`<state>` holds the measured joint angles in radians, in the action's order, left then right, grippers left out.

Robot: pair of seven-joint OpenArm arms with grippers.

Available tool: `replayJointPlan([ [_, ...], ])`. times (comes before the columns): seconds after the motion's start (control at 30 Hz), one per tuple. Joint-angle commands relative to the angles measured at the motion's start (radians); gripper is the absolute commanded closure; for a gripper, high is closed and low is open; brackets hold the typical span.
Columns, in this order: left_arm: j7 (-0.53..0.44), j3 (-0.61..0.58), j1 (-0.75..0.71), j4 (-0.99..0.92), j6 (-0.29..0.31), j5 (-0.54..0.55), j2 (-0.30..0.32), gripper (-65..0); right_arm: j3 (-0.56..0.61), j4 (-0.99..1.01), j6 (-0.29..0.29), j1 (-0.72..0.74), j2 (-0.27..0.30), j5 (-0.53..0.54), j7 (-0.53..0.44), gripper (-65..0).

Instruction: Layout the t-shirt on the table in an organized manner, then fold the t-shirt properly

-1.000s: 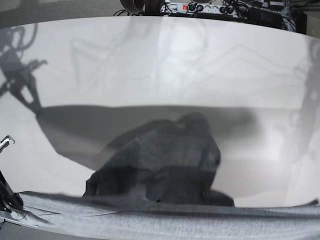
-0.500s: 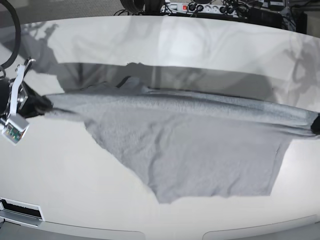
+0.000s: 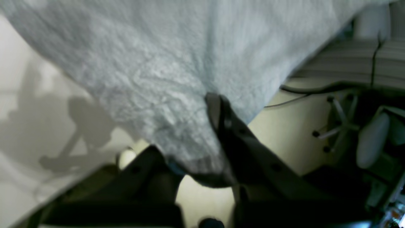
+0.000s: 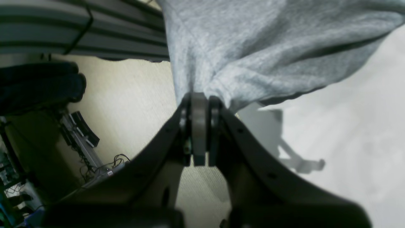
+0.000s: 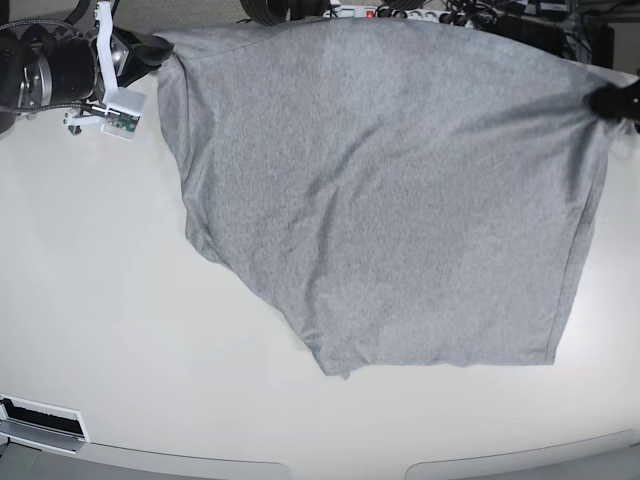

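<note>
The t-shirt (image 5: 400, 200) now spreads far across the tabletop (image 5: 100, 330); right gripper (image 4: 199, 104) and left gripper (image 3: 218, 104) both clench its far edge; layout nearly done.

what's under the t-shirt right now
The t-shirt hangs spread between the right end effector and the left end effector, over the white table. Bare tabletop shows around it; whatever lies beneath the cloth is covered and cannot be seen.
</note>
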<state>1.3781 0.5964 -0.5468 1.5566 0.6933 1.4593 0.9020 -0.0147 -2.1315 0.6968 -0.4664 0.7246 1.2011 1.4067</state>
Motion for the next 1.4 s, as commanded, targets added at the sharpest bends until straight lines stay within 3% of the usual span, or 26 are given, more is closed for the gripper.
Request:
replayJointPlan([
  [0.0,-0.09,0.013,0.016,0.01,0.005,0.024,0.031,0.0,-0.01,-0.011,0.001,0.031,0.018,-0.028,-0.01,0.0],
  [0.03,-0.2,0.013,0.042,0.01,0.005,0.006,0.038,0.0,-0.011,-0.011,0.001,0.071,0.019,-0.1,-0.051,0.0],
  [0.1,-0.5,0.013,0.177,0.023,0.005,-0.217,0.105,0.0,-0.023,-0.014,0.001,0.221,0.019,-0.335,-0.193,0.0],
  [0.13,-0.644,0.013,0.281,0.033,-0.025,-0.32,0.162,0.0,-0.047,-0.014,0.001,0.318,0.019,-0.453,-0.265,0.0],
  [0.17,-0.738,0.013,0.41,0.043,-0.121,-0.398,0.214,0.0,-0.081,-0.014,-0.026,0.417,0.022,-0.54,-0.317,0.0],
  [0.2,-0.759,0.013,0.553,0.053,-0.19,-0.463,0.259,0.0,-0.124,-0.014,-0.094,0.512,0.026,-0.575,-0.355,0.0],
  [0.23,-0.742,0.013,0.683,0.056,-0.225,-0.492,0.304,0.0,-0.179,-0.014,-0.17,0.591,0.029,-0.566,-0.36,0.0],
  [0.27,-0.723,0.013,0.788,0.055,-0.236,-0.483,0.348,0.0,-0.237,-0.014,-0.21,0.653,0.029,-0.531,-0.359,0.0],
  [0.33,-0.681,0.013,0.917,0.053,-0.233,-0.444,0.422,0.0,-0.346,-0.008,-0.216,0.729,0.029,-0.425,-0.36,0.0],
  [0.4,-0.63,0.013,0.964,0.053,-0.206,-0.401,0.462,0.0,-0.432,-0.039,-0.168,0.788,0.047,-0.29,-0.262,0.0],
  [0.47,-0.564,0.013,0.958,0.051,-0.174,-0.361,0.464,0.0,-0.503,-0.051,-0.137,0.79,0.072,-0.2,-0.235,0.0],
  [0.6,-0.489,0.013,0.861,0.03,-0.115,-0.321,0.438,0.0,-0.577,-0.175,-0.173,0.771,0.159,-0.126,-0.209,0.0],
  [0.7,-0.455,0.013,0.789,-0.026,-0.101,-0.269,0.395,0.0,-0.602,-0.225,-0.114,0.705,0.169,-0.047,-0.175,0.0],
  [0.77,-0.424,0.013,0.757,-0.053,-0.096,-0.226,0.348,0.0,-0.601,-0.225,-0.106,0.617,0.146,-0.017,-0.174,0.0],
  [0.87,-0.368,0.013,0.707,-0.098,-0.052,-0.175,0.27,0.0,-0.581,-0.225,-0.109,0.476,0.063,0.026,-0.157,0.0],
  [1.0,-0.322,0.013,0.629,-0.141,0.004,-0.112,0.182,0.0,-0.484,-0.225,-0.109,0.34,-0.022,0.041,-0.145,0.0],
  [1.2,-0.305,0.013,0.524,-0.141,0.005,-0.117,0.11,0.0,-0.259,-0.042,-0.09,0.269,-0.035,0.037,-0.118,0.0],
  [1.37,-0.159,0.013,0.393,-0.141,0.005,-0.095,0.109,0.0,-0.131,0.034,-0.107,0.208,-0.035,0.038,-0.033,0.0],
])
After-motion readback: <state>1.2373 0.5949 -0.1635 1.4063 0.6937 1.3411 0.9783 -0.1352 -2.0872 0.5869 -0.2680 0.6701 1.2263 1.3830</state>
